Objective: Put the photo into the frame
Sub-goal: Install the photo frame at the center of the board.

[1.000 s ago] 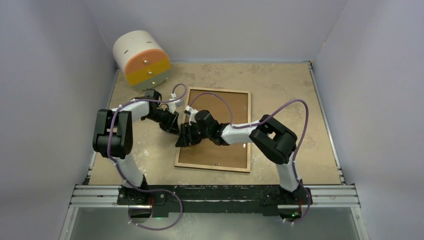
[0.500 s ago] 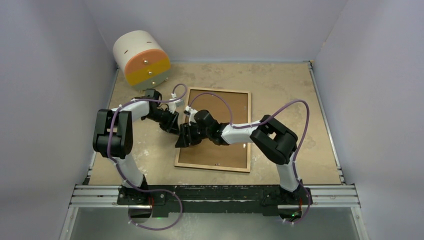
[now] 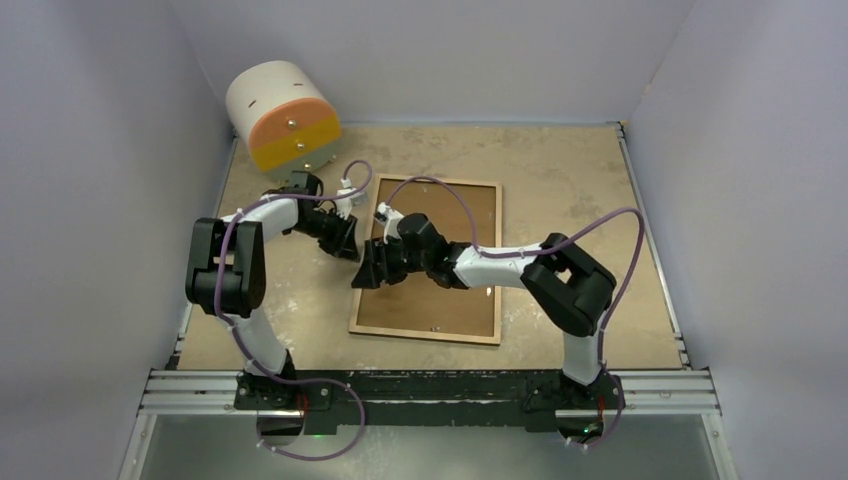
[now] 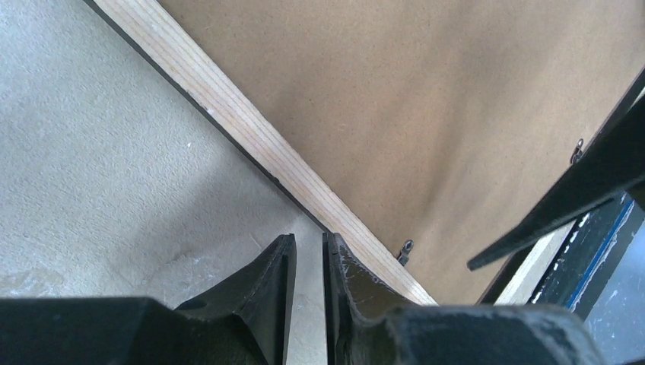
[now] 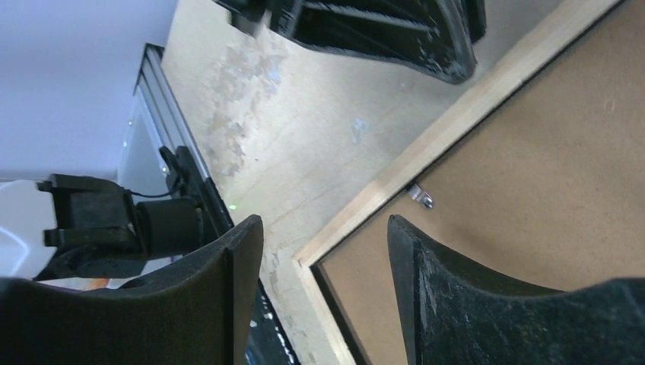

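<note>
The frame [image 3: 425, 335] lies face down in the middle of the table, its light-wood back rim up. The plain brown hardboard backing panel [image 3: 440, 300] sits inside it. The photo is hidden or out of view. My left gripper [image 3: 349, 246] is low beside the frame's left rim [image 4: 251, 133]. Its jaws are almost closed, with only bare table in the narrow gap [image 4: 309, 247]. My right gripper [image 3: 366, 276] is open and empty over the frame's left edge. In its wrist view [image 5: 325, 228] it straddles the rim [image 5: 456, 114] near the frame's near-left corner. Small metal tabs [image 5: 420, 198] hold the backing.
A white cylinder with an orange and yellow face [image 3: 283, 115] stands at the far left corner. A metal rail [image 3: 430, 385] runs along the near edge. Grey walls close in on the left, right and far sides.
My left gripper has moved slightly away along the frame's left edge. My right arm's elbow has swung right, while its gripper stays at the frame's left rim.
</note>
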`<state>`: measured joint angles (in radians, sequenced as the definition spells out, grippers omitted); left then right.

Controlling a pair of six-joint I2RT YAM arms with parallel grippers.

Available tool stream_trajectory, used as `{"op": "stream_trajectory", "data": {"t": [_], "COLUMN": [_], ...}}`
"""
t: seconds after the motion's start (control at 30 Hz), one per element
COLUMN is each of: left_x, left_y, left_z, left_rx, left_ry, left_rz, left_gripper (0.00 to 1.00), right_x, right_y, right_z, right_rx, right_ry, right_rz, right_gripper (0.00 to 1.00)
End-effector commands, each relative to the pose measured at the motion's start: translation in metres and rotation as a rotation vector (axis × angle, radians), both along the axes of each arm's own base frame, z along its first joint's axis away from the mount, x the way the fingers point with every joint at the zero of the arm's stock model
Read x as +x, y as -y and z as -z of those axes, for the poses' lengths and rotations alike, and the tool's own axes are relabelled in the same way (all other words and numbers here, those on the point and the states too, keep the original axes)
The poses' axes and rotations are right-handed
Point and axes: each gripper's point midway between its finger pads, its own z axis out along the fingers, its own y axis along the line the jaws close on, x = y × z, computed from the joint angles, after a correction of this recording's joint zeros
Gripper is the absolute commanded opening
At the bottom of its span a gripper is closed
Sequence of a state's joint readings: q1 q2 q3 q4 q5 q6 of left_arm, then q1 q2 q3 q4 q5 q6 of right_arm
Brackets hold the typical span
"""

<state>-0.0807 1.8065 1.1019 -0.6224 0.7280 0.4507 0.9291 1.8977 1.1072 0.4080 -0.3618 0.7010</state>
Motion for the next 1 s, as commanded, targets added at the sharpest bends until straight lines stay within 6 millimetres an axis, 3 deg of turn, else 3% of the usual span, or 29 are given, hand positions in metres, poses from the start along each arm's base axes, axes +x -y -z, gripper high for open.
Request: {"op": "stream_trajectory", "data": {"t": [0.0,0.2,0.37,0.47,0.67,0.97], "left_x": [0.012,0.011,0.028,0.043,0.059,0.059], "left_y": [0.002,0.004,0.002,0.003,0.011,0.017], "left_z": [-0.013,-0.007,-0.014,-0.017,-0.012,-0.009], "left_rx": [-0.026,-0.033,-0.039,-0.047,-0.094,-0.139], "left_ry": [0.041,0.019,0.025,0.04,0.012,-0.012], "left_rz": [-0.008,-0.013,-0.056,-0.085,-0.113,-0.095], "left_gripper": [0.21,0.21,0.21,0.21,0.22,0.22], "right_x": [-0.004,-0.01,0.042,0.072,0.122,0.171], "right_y": [0.004,0.002,0.023,0.038,0.053,0.037], "right_z": [0.02,0.027,-0.01,-0.022,-0.016,0.009], "right_rx": [-0.019,-0.029,0.009,0.026,0.031,-0.01], "right_ry": [-0.032,-0.072,0.015,0.025,-0.002,-0.008], "right_rz": [0.0,-0.022,0.088,0.134,0.199,0.206], "right_gripper": [0.63,0.62,0.64,0.66,0.66,0.64]}}
